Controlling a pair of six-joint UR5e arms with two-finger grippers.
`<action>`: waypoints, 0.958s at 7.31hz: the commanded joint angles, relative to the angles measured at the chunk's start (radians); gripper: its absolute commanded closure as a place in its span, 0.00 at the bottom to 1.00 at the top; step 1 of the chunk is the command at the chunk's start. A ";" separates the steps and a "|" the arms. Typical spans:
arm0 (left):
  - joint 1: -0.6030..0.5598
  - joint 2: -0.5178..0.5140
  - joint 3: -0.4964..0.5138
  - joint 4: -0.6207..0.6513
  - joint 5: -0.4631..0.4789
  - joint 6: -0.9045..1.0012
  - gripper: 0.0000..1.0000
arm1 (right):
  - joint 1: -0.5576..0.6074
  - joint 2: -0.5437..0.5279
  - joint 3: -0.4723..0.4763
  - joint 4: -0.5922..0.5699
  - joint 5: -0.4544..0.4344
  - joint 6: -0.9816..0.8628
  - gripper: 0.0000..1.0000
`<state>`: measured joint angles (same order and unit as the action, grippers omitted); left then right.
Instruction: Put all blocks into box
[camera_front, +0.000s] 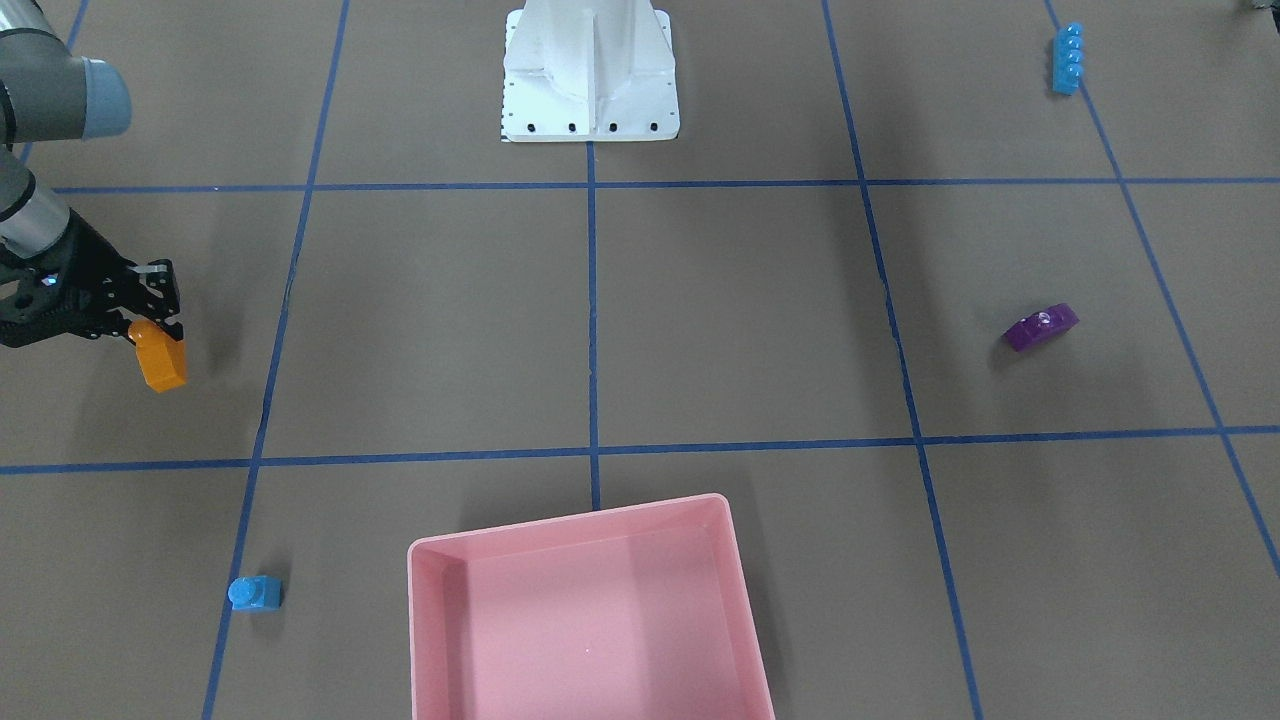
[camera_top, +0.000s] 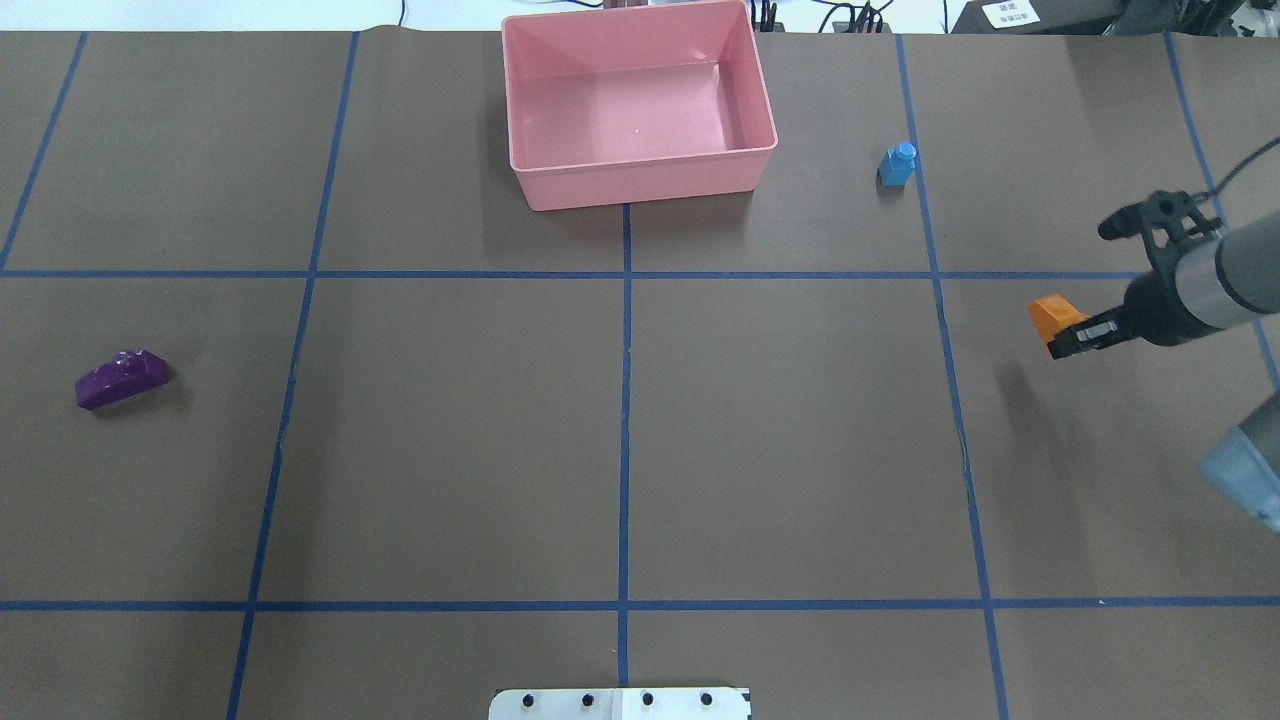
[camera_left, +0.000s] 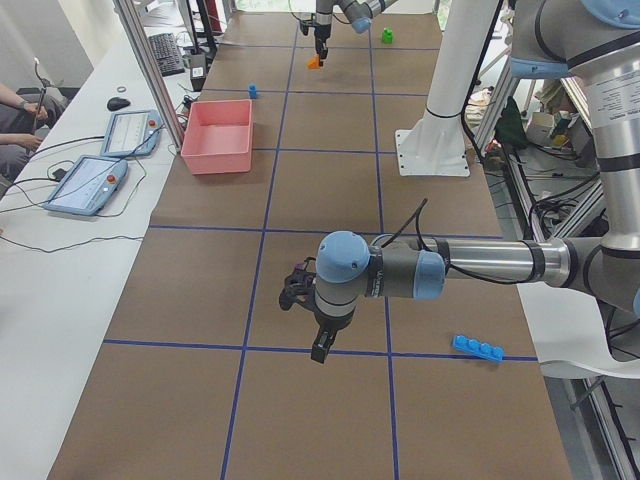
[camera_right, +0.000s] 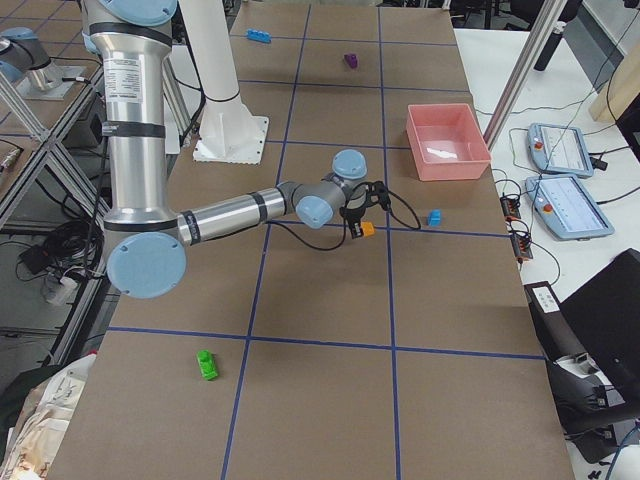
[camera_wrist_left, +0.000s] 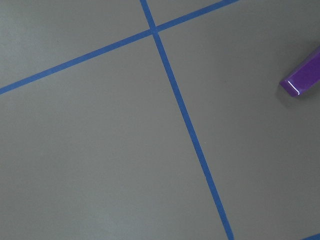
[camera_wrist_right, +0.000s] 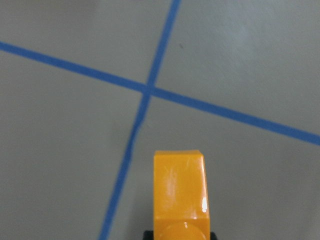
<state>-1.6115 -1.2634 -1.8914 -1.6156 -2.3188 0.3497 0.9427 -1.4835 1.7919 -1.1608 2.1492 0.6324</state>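
Note:
My right gripper (camera_front: 150, 322) is shut on the orange block (camera_front: 160, 362), which hangs above the table on my right side and fills the lower part of the right wrist view (camera_wrist_right: 180, 192). The pink box (camera_top: 640, 180) stands at the far middle with nothing in it. The small blue block (camera_top: 897, 165) sits just right of the box. The purple block (camera_top: 120, 378) lies far left. The long blue block (camera_front: 1067, 58) lies near my left side. The green block (camera_right: 207, 365) rests at the right end. My left gripper (camera_left: 320, 350) hovers high over the table; I cannot tell its state.
The white robot base (camera_front: 590, 70) stands at the near middle edge. Blue tape lines grid the brown table. Two teach pendants (camera_left: 100, 170) lie on a side bench beyond the box, where a person's arm (camera_left: 15, 100) also rests.

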 joint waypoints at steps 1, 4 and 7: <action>0.001 -0.002 0.000 -0.003 -0.010 0.000 0.00 | -0.001 0.267 -0.069 -0.135 -0.002 0.088 1.00; 0.001 -0.002 0.000 -0.003 -0.017 0.000 0.00 | -0.004 0.669 -0.485 -0.132 -0.003 0.153 1.00; 0.002 -0.002 0.003 -0.003 -0.037 0.000 0.00 | -0.007 0.929 -0.804 -0.143 -0.034 0.164 1.00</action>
<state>-1.6103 -1.2656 -1.8891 -1.6184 -2.3523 0.3497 0.9377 -0.6559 1.1186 -1.3007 2.1366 0.7893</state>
